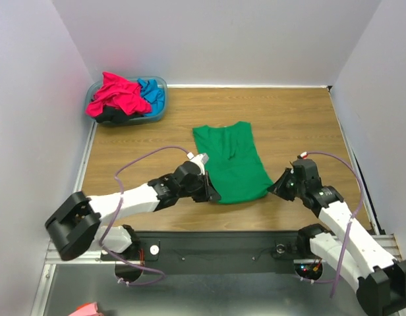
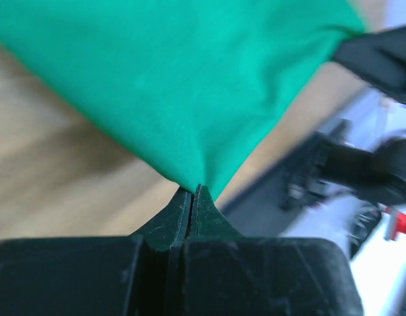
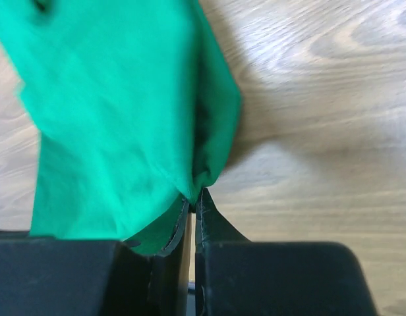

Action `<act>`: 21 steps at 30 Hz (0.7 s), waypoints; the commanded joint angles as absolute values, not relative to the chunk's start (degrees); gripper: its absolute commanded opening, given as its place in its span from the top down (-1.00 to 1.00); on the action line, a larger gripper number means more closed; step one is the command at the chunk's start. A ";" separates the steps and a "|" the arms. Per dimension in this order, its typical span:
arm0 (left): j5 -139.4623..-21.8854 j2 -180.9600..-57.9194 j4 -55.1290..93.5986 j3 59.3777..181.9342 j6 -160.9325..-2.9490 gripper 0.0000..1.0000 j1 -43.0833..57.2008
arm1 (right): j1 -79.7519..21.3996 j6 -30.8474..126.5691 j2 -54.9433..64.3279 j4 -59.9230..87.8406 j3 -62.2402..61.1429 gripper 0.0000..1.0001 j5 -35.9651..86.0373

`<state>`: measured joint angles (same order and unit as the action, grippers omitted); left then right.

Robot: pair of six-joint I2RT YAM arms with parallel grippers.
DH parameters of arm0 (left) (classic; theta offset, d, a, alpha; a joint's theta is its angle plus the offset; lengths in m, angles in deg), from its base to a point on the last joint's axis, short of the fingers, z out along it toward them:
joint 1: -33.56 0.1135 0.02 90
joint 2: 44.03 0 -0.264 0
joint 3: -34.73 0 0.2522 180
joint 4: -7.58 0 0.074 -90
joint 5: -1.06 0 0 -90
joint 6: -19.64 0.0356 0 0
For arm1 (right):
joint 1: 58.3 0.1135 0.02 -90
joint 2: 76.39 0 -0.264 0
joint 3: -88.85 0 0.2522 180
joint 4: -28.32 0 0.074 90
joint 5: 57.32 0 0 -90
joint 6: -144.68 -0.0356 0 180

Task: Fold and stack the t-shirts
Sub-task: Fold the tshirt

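Note:
The bright green t-shirt lies lengthwise on the wooden table, folded into a broad panel. My left gripper is shut on its near left corner; in the left wrist view the cloth rises from the closed tips. My right gripper is shut on the near right corner; in the right wrist view the green cloth bunches at the tips. The magenta-pink shirt, bright blue shirt and black shirt lie heaped at the back left.
The translucent blue basin holds the heaped shirts at the back left corner. White walls close in the table on three sides. A black rail with the arm bases runs along the near edge.

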<state>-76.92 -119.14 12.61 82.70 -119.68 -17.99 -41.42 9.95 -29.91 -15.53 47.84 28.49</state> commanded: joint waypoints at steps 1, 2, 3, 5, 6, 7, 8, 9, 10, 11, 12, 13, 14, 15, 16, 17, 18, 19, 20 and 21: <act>-79.00 -112.07 13.51 83.11 -122.83 1.00 -19.00 | -41.69 10.29 -33.58 -21.21 43.21 0.96 25.73; -79.09 -111.36 13.60 83.55 -122.83 1.00 -19.09 | -41.69 10.55 -33.59 -21.48 41.88 0.96 25.91; -79.18 -110.66 13.60 83.90 -122.57 1.00 -19.18 | -41.69 10.82 -33.24 -21.48 40.30 0.96 26.34; -80.23 -110.83 15.44 86.36 -121.26 1.00 -19.09 | -41.69 11.87 -31.13 -21.31 35.20 0.99 28.01; -81.19 -111.18 16.84 87.67 -120.47 1.00 -19.09 | -41.69 12.22 -30.25 -21.31 33.53 0.99 28.80; -83.55 -112.05 19.64 90.12 -120.02 1.00 -19.09 | -41.69 12.40 -27.98 -21.39 31.86 0.99 29.77; -84.44 -112.41 20.89 91.28 -119.93 1.00 -18.74 | -41.69 12.40 -26.92 -21.31 28.54 0.99 30.56; -84.89 -113.20 21.25 92.25 -118.89 1.00 -18.21 | -41.69 12.40 -25.43 -21.31 27.02 0.99 32.13; -85.33 -113.46 22.56 94.08 -118.53 1.00 -17.77 | -41.69 12.57 -24.28 -21.22 25.36 0.99 32.32; -85.16 -113.73 22.83 94.88 -117.92 1.00 -17.07 | -41.69 12.75 -21.40 -21.13 22.47 0.99 32.41; -85.24 -114.25 23.44 96.37 -117.21 1.00 -15.67 | -41.69 12.93 -19.98 -20.96 20.87 0.99 34.33; -85.24 -114.52 23.88 97.00 -116.77 1.00 -14.96 | -41.69 13.19 -18.57 -20.69 19.46 0.99 34.52; -85.16 -114.70 23.97 97.52 -116.25 1.00 -14.09 | -41.69 13.54 -17.08 -20.25 18.32 0.99 34.61; -84.81 -114.87 23.98 97.96 -115.89 1.00 -12.34 | -41.69 13.72 -14.28 -19.21 15.87 0.99 34.61; -84.37 -115.31 23.89 98.67 -115.63 1.00 -11.36 | -41.69 14.33 -12.68 -18.76 14.80 0.99 34.61; -82.80 -115.49 23.71 99.11 -115.02 1.00 -10.48 | -41.69 14.77 -11.19 -18.23 13.40 0.99 34.78; -82.52 -115.92 23.71 99.89 -114.75 1.00 -9.08 | -41.69 15.30 -8.13 -17.79 10.69 0.99 35.40; -82.35 -116.19 23.80 100.34 -114.14 1.00 -8.37 | -41.69 15.56 -6.79 -17.62 9.27 0.99 35.66; -81.91 -116.54 23.89 100.86 -113.78 1.00 -7.67 | -41.69 15.83 -5.56 -17.00 7.86 0.99 36.10; -81.47 -117.33 24.15 101.74 -113.17 1.00 -6.01 | -41.69 16.09 -2.68 -16.91 4.98 0.99 36.97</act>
